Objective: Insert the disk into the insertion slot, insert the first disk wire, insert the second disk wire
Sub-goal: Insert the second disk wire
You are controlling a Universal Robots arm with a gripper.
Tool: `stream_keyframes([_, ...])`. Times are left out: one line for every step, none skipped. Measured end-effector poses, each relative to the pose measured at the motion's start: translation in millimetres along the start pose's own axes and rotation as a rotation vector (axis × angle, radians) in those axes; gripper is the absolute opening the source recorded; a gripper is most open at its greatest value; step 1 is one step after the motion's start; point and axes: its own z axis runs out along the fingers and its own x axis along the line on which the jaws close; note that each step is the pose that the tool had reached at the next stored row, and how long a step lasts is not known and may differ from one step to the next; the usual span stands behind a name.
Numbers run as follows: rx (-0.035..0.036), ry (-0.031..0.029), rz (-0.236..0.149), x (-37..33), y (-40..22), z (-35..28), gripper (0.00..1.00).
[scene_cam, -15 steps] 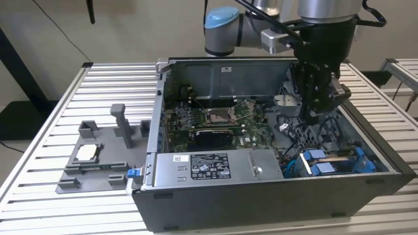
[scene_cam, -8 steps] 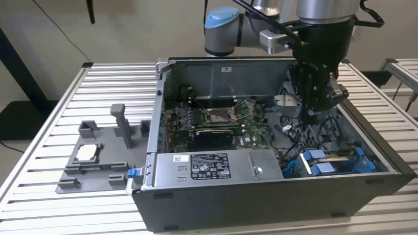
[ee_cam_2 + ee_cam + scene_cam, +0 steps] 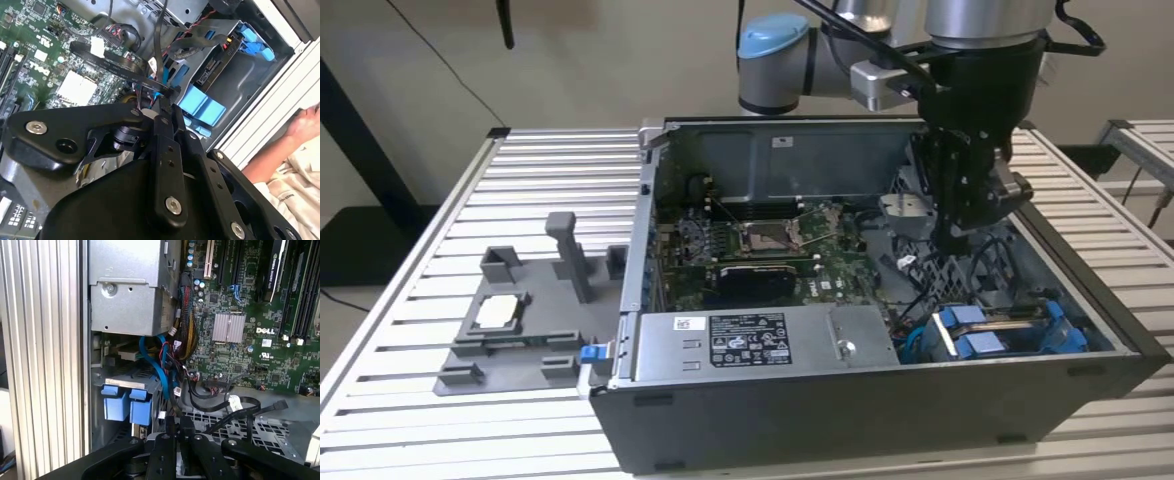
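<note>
1. The arm (image 3: 981, 100) reaches down into the open computer case (image 3: 854, 420) on the slatted counter (image 3: 387, 400). In the exterior view the gripper (image 3: 955, 238) is low inside, at about 2 o'clock from the case's middle.
2. In both wrist views the gripper (image 3: 164, 102) (image 3: 177, 420) has its fingers pressed together. A black wire (image 3: 115, 62) with a bit of blue crosses right at the tips; I cannot tell whether it is pinched.
3. The disk (image 3: 1007, 325) (image 3: 202, 105) (image 3: 125, 405), in its blue carrier, sits in the drive bay at the case's 4 o'clock corner, apart from the gripper.
4. The power supply box (image 3: 747, 340) is at 8 o'clock and the motherboard (image 3: 761, 235) is near the middle.
5. A grey fixture (image 3: 520, 345) stands on the counter at 9 o'clock of the case. A person's hand (image 3: 305, 122) is just beyond the case wall.
</note>
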Motion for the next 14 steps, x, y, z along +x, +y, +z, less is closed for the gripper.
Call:
stream_keyframes([-0.0003,0.0026,0.000,-0.2,0.0,-0.1,0.16])
stream_keyframes([-0.0003,0.0031,-0.001,-0.5,0.0,-0.1,0.16])
stream_keyframes([-0.0002,0.0033,-0.001,-0.5,0.0,-0.1,0.18])
stream_keyframes([-0.0002,0.0033,-0.001,-0.5,-0.1,-0.1,0.18])
stream_keyframes([-0.0001,0.0033,-0.001,-0.5,-0.3,-0.1,0.24])
stream_keyframes([-0.0001,0.0033,-0.002,-0.5,-0.4,-0.1,0.24])
stream_keyframes([-0.0001,0.0033,-0.002,-0.5,-0.4,-0.1,0.24])
stream_keyframes([0.0000,0.0033,-0.002,-0.5,-0.5,-0.1,0.24])
stream_keyframes([0.0000,0.0034,-0.003,-0.5,-0.6,-0.1,0.24])
stream_keyframes([0.0002,0.0033,-0.004,-0.5,-1.0,0.0,0.24])
stream_keyframes([0.0004,0.0029,-0.005,-0.5,-1.4,0.2,0.24])
stream_keyframes([0.0010,0.0025,-0.007,-0.5,-2.3,0.4,0.24])
stream_keyframes([0.0015,0.0020,-0.010,-0.4,-3.2,0.5,0.24])
stream_keyframes([0.0022,0.0016,-0.014,-0.4,-4.0,0.6,0.24])
